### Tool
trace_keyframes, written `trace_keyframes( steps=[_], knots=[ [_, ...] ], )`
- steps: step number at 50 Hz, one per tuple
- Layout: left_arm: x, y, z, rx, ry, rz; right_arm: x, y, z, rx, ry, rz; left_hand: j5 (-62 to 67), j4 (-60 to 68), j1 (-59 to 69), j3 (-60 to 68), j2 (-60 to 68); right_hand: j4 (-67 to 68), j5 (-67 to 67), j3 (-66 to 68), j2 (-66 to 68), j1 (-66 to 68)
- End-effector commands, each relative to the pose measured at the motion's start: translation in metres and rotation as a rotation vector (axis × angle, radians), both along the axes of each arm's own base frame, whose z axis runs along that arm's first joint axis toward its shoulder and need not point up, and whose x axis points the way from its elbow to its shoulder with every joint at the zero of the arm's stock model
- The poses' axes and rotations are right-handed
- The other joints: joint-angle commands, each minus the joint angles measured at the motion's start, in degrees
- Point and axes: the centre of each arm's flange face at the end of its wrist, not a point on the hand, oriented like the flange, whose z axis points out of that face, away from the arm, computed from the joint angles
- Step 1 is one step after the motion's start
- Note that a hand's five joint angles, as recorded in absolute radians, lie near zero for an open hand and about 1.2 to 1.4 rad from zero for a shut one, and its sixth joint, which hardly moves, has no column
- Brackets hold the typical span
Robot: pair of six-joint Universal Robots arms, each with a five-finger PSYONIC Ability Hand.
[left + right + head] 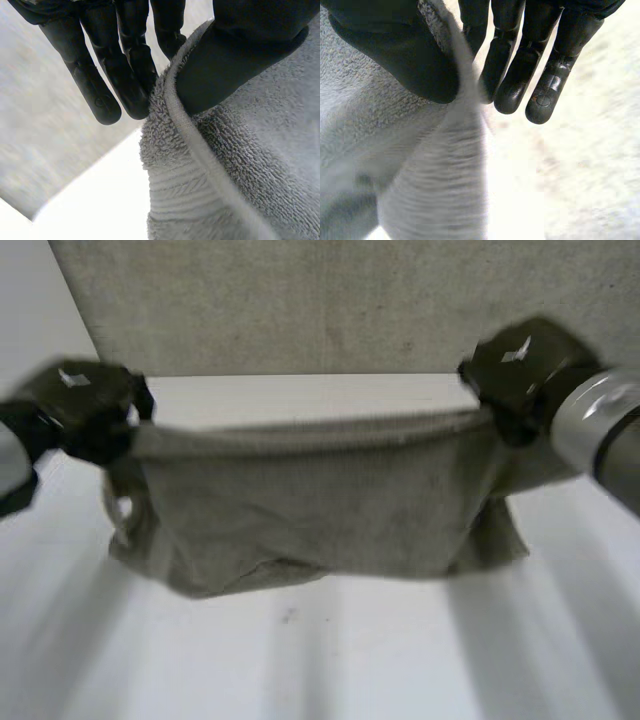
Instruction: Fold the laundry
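The towel (320,510) hangs between left hand (85,405) and right hand (520,365), lower edge on the table (320,660).

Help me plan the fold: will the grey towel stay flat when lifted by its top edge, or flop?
Likely floppy: the towel sags between the left hand and right hand, its lower part crumpling on the table. Probably grippy, not slippery: its looped pile looks securely pinched in both hands.
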Motion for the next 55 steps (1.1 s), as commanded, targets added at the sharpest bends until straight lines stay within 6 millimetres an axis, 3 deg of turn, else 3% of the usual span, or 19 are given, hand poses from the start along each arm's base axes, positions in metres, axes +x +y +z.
trace_keyframes(
  steps=[1, 6, 9, 10, 11, 12, 13, 14, 15, 16, 17, 21, 28, 29, 34, 37, 41, 45, 55],
  knots=[
    [-0.023, -0.026, -0.078, 0.119, -0.255, -0.135, 0.013, -0.037, -0.056, 0.105, 0.134, -0.018, 10.59, 10.23, 13.02, 10.31, 10.27, 11.64, 13.82, 12.38, 12.61, 24.95],
    [-0.039, -0.055, -0.079, 0.002, -0.356, -0.173, 0.025, -0.072, -0.061, 0.01, 0.097, -0.07, 10.59, 10.23, 13.02, 10.31, 10.27, 11.64, 13.82, 12.38, 12.61, 24.95],
    [-0.048, -0.084, -0.046, -0.192, -0.346, -0.123, 0.032, -0.1, -0.034, -0.182, 0.007, -0.139, 10.59, 10.23, 13.02, 10.31, 10.27, 11.64, 13.82, 12.38, 12.61, 24.95],
    [-0.054, -0.096, -0.019, -0.321, -0.316, -0.083, 0.035, -0.111, -0.011, -0.308, -0.063, -0.174, 10.59, 10.23, 13.02, 10.31, 10.27, 11.64, 13.82, 12.38, 12.61, 24.95],
    [-0.054, -0.096, -0.018, -0.322, -0.316, -0.083, 0.035, -0.117, 0.016, -0.441, -0.144, -0.207, 10.59, 10.23, 13.02, 10.31, 10.27, 11.64, 13.82, 12.38, 12.61, 24.95],
    [-0.06, -0.106, 0.015, -0.469, -0.253, -0.022, 0.035, -0.118, 0.017, -0.442, -0.144, -0.207, 10.59, 10.23, 13.02, 10.31, 10.27, 11.64, 13.82, 12.38, 12.61, 24.95],
    [-0.06, -0.106, 0.015, -0.47, -0.252, -0.022, 0.038, -0.117, 0.044, -0.576, -0.232, -0.218, 10.59, 10.23, 13.02, 10.31, 10.27, 11.64, 13.82, 12.38, 12.61, 24.95],
    [-0.063, -0.112, 0.051, -0.616, -0.146, 0.056, 0.036, -0.115, 0.071, -0.7, -0.309, -0.224, 10.59, 10.23, 13.02, 10.31, 10.27, 11.64, 13.82, 12.38, 12.61, 24.95],
    [-0.059, -0.114, 0.079, -0.721, -0.053, 0.112, 0.036, -0.114, 0.071, -0.701, -0.31, -0.224, 10.59, 10.23, 13.02, 10.31, 10.27, 11.64, 13.82, 12.38, 12.61, 24.95],
    [-0.059, -0.114, 0.079, -0.722, -0.052, 0.113, 0.033, -0.108, 0.095, -0.809, -0.377, -0.228, 10.59, 10.23, 13.02, 10.31, 10.27, 11.64, 13.82, 12.38, 12.61, 24.95],
    [-0.055, -0.11, 0.102, -0.805, 0.035, 0.152, 0.033, -0.108, 0.095, -0.81, -0.378, -0.228, 10.59, 10.23, 13.02, 10.31, 10.27, 11.64, 13.82, 12.38, 12.61, 24.95],
    [-0.05, -0.104, 0.123, -0.886, 0.168, 0.175, 0.025, -0.097, 0.116, -0.934, -0.45, -0.229, 10.59, 10.23, 13.02, 10.31, 10.27, 11.64, 13.82, 12.38, 12.61, 24.95],
    [-0.044, -0.096, 0.053, -0.666, 0.117, 0.164, 0.029, -0.098, 0.065, -0.795, -0.36, -0.162, 10.59, 10.23, 13.02, 10.31, 10.27, 11.64, 13.82, 12.38, 12.61, 24.95],
    [-0.044, -0.096, 0.053, -0.665, 0.116, 0.164, 0.027, -0.1, 0.049, -0.754, -0.327, -0.156, 10.59, 10.23, 13.02, 10.31, 10.27, 11.64, 13.82, 12.38, 12.61, 24.95],
    [-0.042, -0.075, -0.032, -0.425, 0.037, 0.093, 0.009, -0.103, -0.012, -0.552, -0.199, -0.177, 10.59, 10.23, 13.02, 10.31, 10.27, 11.64, 13.82, 12.38, 12.61, 24.95],
    [-0.043, -0.068, -0.052, -0.369, 0.022, 0.063, 0.002, -0.095, -0.051, -0.39, -0.119, -0.18, 10.59, 10.23, 13.02, 10.31, 10.27, 11.64, 13.82, 12.38, 12.61, 24.95],
    [-0.044, -0.052, -0.11, -0.22, -0.017, 0.006, -0.005, -0.078, -0.114, -0.153, -0.04, -0.164, 10.59, 10.23, 13.02, 10.31, 10.27, 11.64, 13.82, 12.38, 12.61, 24.95],
    [-0.04, -0.042, -0.16, -0.118, -0.114, -0.012, -0.007, -0.067, -0.147, -0.032, -0.02, -0.153, 10.59, 10.23, 13.02, 10.31, 10.27, 11.64, 13.82, 12.38, 12.61, 24.95],
    [-0.016, -0.033, -0.191, -0.096, -0.319, -0.02, -0.017, -0.045, -0.175, 0.081, 0.013, -0.154, 5.42, 5.05, 7.84, 5.14, 5.09, 11.64, 13.82, 12.38, 12.61, 24.95]
  ],
)
